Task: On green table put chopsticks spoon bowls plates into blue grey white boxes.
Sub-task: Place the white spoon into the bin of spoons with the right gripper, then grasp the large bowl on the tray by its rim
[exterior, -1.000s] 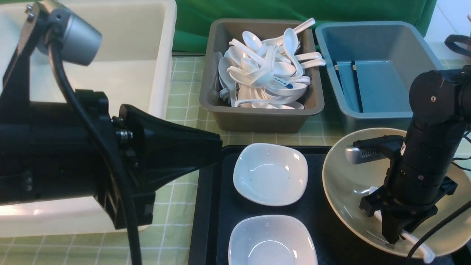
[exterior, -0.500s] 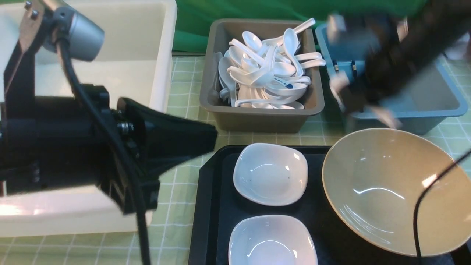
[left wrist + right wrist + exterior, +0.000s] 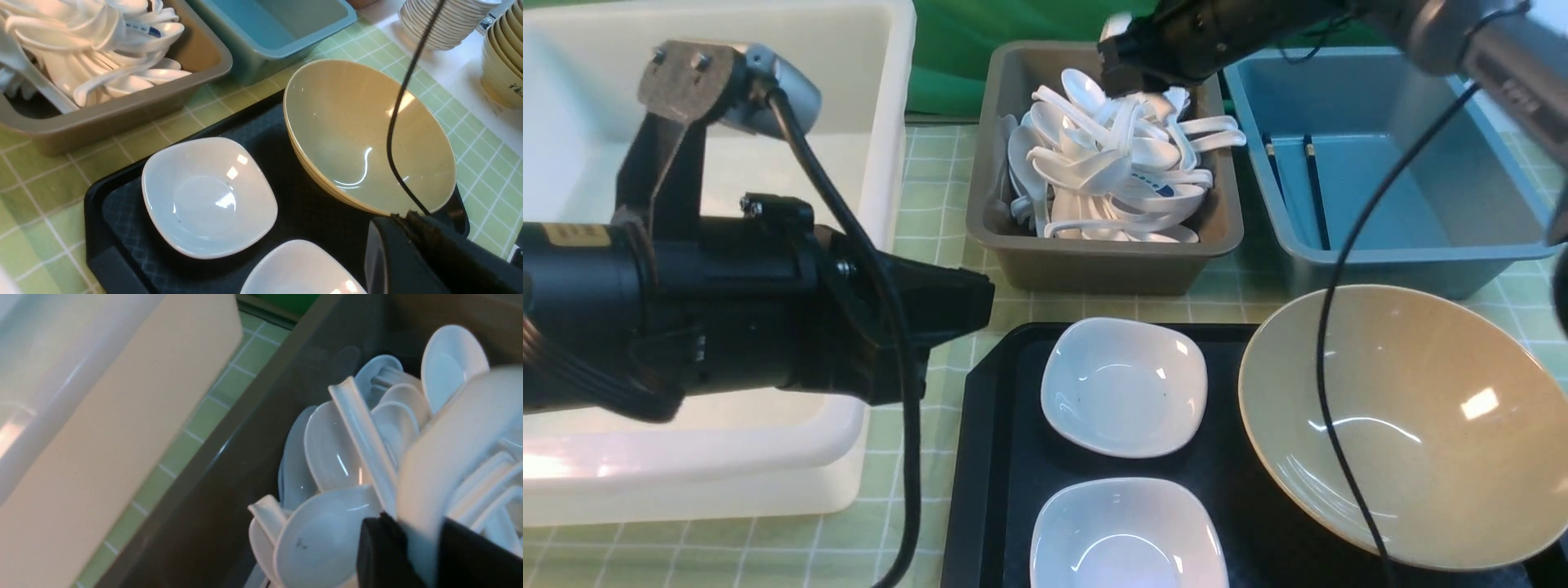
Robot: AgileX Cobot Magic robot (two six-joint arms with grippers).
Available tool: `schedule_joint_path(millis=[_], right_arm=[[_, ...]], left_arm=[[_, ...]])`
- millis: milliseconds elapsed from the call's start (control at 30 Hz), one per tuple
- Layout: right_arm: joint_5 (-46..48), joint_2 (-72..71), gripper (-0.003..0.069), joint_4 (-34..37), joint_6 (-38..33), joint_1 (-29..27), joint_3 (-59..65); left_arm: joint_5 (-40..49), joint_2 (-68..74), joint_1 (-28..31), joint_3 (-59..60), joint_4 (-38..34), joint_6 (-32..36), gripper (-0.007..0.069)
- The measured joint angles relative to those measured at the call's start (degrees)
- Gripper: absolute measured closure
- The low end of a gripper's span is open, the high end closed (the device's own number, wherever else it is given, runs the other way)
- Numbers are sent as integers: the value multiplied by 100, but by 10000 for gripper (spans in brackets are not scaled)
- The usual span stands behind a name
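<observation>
We see a white spoon [image 3: 445, 457], glossy, broad-handled and blurred; it stands tilted over the heap of white spoons [image 3: 1111, 180] filling the grey box [image 3: 1094, 265], which sits between the white box [image 3: 882, 163] and the blue box [image 3: 1380, 265]; its lower end lies between the two black fingers of the right gripper [image 3: 421, 543], above the box's far end; we cannot tell whether they pinch it or merely flank it; the left gripper [image 3: 980, 298] is pressed together, near the black tray [image 3: 988, 457].
</observation>
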Motion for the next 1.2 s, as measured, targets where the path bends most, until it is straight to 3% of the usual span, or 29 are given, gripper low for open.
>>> schedule_joint_path(millis=[267, 533, 667, 833, 867, 933, 1100, 1200], right_arm=[[695, -518, 172, -10, -28, -84, 170], [1064, -3789, 141, -31, -311, -543, 2887], [1109, -5807, 199, 8, -712, -560, 4682], [813, -8105, 420, 3, -577, -529, 6839], [717, -8728, 502, -39, -391, -529, 7348], [723, -9447, 589, -269, -30, -524, 7797], [1095, -10329, 634, -1348, 727, -524, 8026], [1138, -10632, 635, -1493, 876, -524, 8026]], left_arm=[[290, 82, 0, 0, 102, -30, 625], [471, 813, 0, 0, -50, -37, 625], [362, 1407, -14, -88, -532, -24, 624], [485, 2399, -478, -826, -662, 65, 590], [561, 2819, -746, -1190, -571, -48, 559], [639, 3347, -995, -1601, -369, -317, 517], [1124, 4810, -1162, -3196, 503, -1591, 346], [1392, 5440, -1162, -3877, 708, -1830, 245]])
